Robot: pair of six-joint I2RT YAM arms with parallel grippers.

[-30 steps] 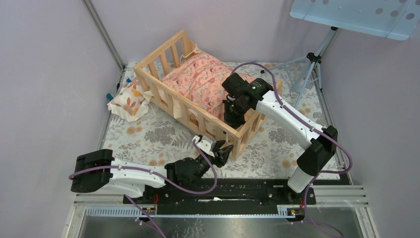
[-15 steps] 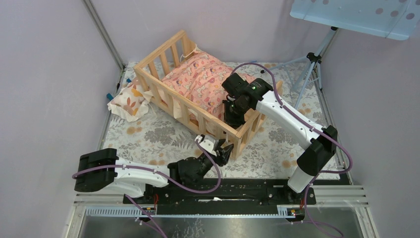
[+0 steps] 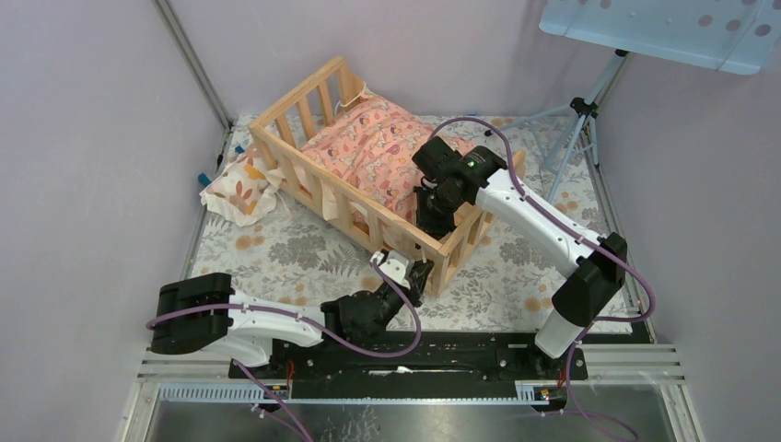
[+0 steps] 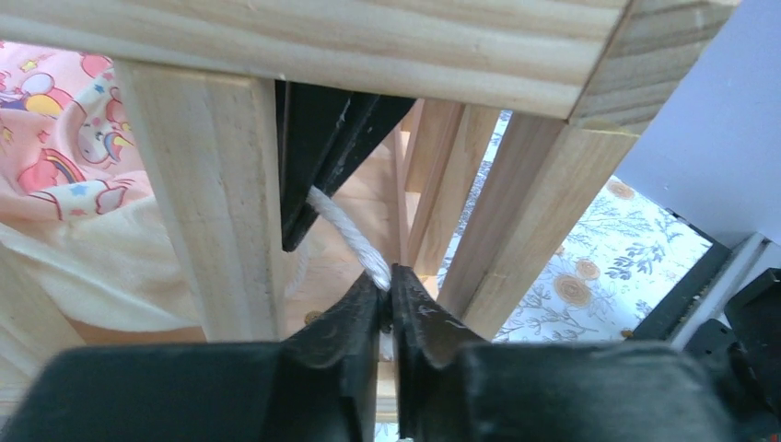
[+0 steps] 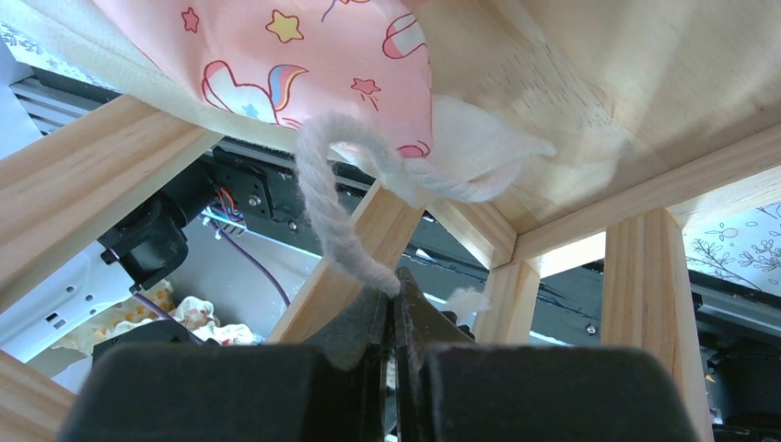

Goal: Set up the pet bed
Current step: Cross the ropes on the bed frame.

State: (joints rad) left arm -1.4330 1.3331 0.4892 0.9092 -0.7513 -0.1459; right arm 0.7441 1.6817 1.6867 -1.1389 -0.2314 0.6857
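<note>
Over the table, in the top view, the pet bed (image 3: 350, 187) is seen standing slantwise on the flowered cloth (image 3: 276, 258), with the pink cushion (image 3: 368, 143) laid inside it. A small pillow (image 3: 239, 189) is seen outside, just beside the bed's left corner. The right gripper (image 3: 431, 224) is placed inside the bed at its near corner. The left gripper (image 3: 419, 274) is set at the same corner from outside, low by the rail. The jaws cannot be read from here.

From the left wrist, a white cord (image 4: 345, 226) is seen passing between two slats. Its end is pinched in the left jaws, which are drawn almost together on it. Behind one slat dark fingers are made out, judged to be the right gripper's, with the cord coming out of them.

From the right wrist, the cord is seen curling down from the cushion's corner into the right jaws, which are closed tightly on it.

The step in hand is judged to be the fastening of the cushion to the frame, with the tie handed through the rail between the grippers. For the next move, a release by the right gripper is probably called for once the left grip is sure. A gentle pull outward around the post would then be needed, so that the cushion is not dragged. The pillow is not yet placed.
</note>
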